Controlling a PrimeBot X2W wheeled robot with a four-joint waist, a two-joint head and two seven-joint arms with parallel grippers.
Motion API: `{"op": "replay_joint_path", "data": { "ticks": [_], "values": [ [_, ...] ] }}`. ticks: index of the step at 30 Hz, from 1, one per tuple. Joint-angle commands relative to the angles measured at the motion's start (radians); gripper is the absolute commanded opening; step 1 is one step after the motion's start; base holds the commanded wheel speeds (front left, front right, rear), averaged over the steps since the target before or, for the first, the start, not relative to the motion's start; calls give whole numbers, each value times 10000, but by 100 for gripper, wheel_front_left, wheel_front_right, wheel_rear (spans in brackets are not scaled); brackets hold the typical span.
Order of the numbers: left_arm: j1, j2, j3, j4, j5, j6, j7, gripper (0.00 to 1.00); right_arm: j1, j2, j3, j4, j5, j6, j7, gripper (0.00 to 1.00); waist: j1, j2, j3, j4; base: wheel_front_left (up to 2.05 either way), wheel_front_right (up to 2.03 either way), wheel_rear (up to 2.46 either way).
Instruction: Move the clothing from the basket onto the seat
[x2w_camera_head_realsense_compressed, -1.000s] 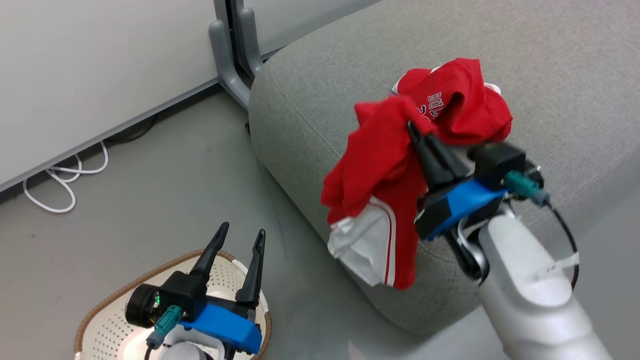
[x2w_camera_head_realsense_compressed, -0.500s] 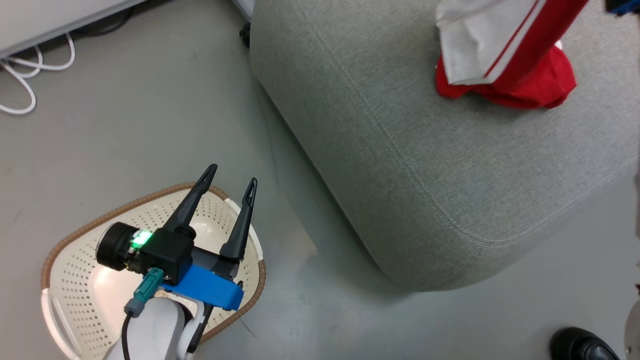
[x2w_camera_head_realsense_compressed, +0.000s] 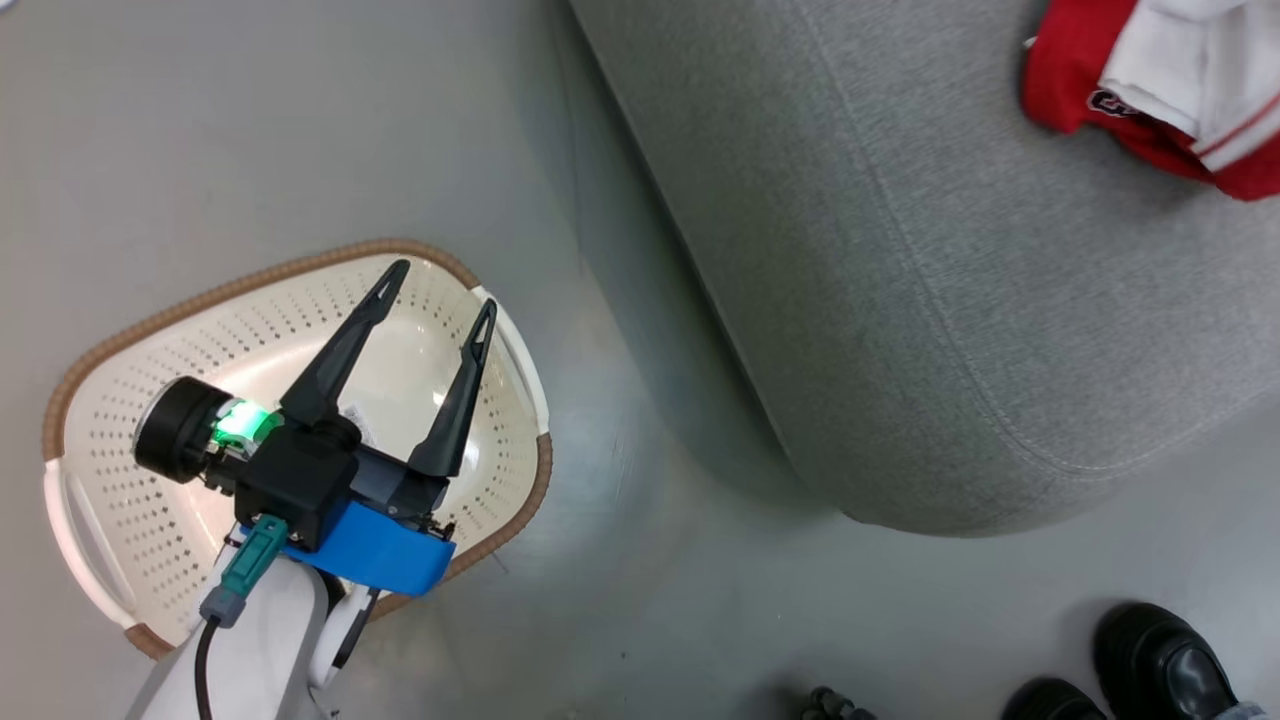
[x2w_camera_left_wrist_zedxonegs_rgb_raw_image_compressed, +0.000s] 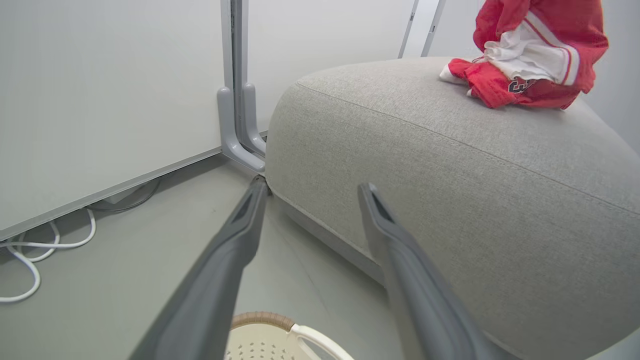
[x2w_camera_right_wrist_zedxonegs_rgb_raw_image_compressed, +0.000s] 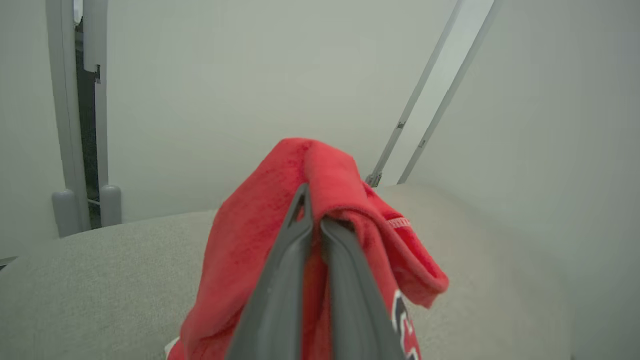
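Red clothing (x2w_camera_head_realsense_compressed: 1150, 95) with white trim lies bunched on the grey seat (x2w_camera_head_realsense_compressed: 900, 250) at the head view's top right; the left wrist view shows the clothing (x2w_camera_left_wrist_zedxonegs_rgb_raw_image_compressed: 530, 55) hanging down onto the seat (x2w_camera_left_wrist_zedxonegs_rgb_raw_image_compressed: 450, 165). My right gripper (x2w_camera_right_wrist_zedxonegs_rgb_raw_image_compressed: 312, 210) is shut on a fold of the red clothing (x2w_camera_right_wrist_zedxonegs_rgb_raw_image_compressed: 330, 170), draped over its fingers above the seat (x2w_camera_right_wrist_zedxonegs_rgb_raw_image_compressed: 100, 260). My left gripper (x2w_camera_head_realsense_compressed: 440, 290) hovers open over the cream basket (x2w_camera_head_realsense_compressed: 120, 420), nothing between its fingers (x2w_camera_left_wrist_zedxonegs_rgb_raw_image_compressed: 240, 235). The visible basket interior holds no clothing.
A person's black shoes (x2w_camera_head_realsense_compressed: 1150, 660) stand on the grey floor at the lower right. White partition panels with grey feet (x2w_camera_left_wrist_zedxonegs_rgb_raw_image_compressed: 240, 145) and looped white cables (x2w_camera_left_wrist_zedxonegs_rgb_raw_image_compressed: 30, 250) lie beyond the seat's corner. Bare floor (x2w_camera_head_realsense_compressed: 650, 560) separates basket and seat.
The head camera has tilted downward, so basket and seat shifted in the picture. The right gripper carried the red clothing up and further over the seat, out of the head view.
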Motion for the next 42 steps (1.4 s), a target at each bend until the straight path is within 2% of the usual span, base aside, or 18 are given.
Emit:
{"op": "replay_joint_path", "data": {
  "ticks": [1, 10, 25, 27, 28, 42],
  "values": [
    [-171, 76, 9, -72, 16, 24, -2, 100, 183, -34, -85, 159, -63, -2, -50, 0, -2, 0, 212, 83, 0, 0, 0],
    [40, 277, -35, -328, 19, 129, 99, 100, 686, 155, -1437, 2306, -1146, -1, -654, 0, -2, 0, 460, 232, 0, 0, 0],
    [-112, 192, -193, -140, -123, 207, 82, 100, 561, 422, -2498, 3120, -2249, -2, -1047, 0, -2, 0, 292, 388, 0, 0, 0],
    [-121, 182, -198, -110, -157, 217, 68, 100, 578, 480, -2536, 3113, -2335, -2, -1077, 86, -2, 0, 261, 388, 0, 0, 0],
    [-125, 179, -203, -96, -170, 216, 62, 100, 583, 516, -2537, 3112, -2366, -2, -1091, 100, -2, 0, 251, 385, 0, 0, 0],
    [-199, -36, -308, 164, -290, 287, -6, 100, 816, 461, -2410, 3179, -2395, -1, -1134, 100, -2, 0, -187, 431, 0, 0, 0]
  ]
}}
